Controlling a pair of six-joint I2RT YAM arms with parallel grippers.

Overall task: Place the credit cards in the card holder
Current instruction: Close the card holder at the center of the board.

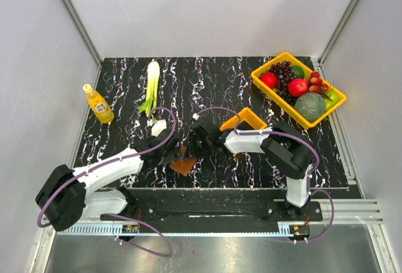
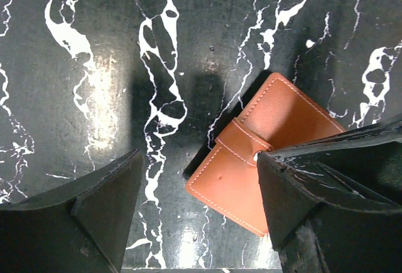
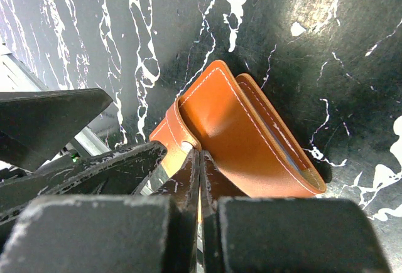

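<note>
Opening seems our step: left gripper (image 2: 200, 157) wide over the fastened card holder (image 2: 279, 115), right gripper (image 3: 198, 157) closed at its strap (image 2: 242, 139); next we lift that.

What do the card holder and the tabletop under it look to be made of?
The card holder looks like tan leather or faux leather, smooth with a soft sheen: pale stitching runs along its edges and strap. The tabletop looks like black marble or a marble-print laminate, glossy: white veins and bright light reflections.
</note>
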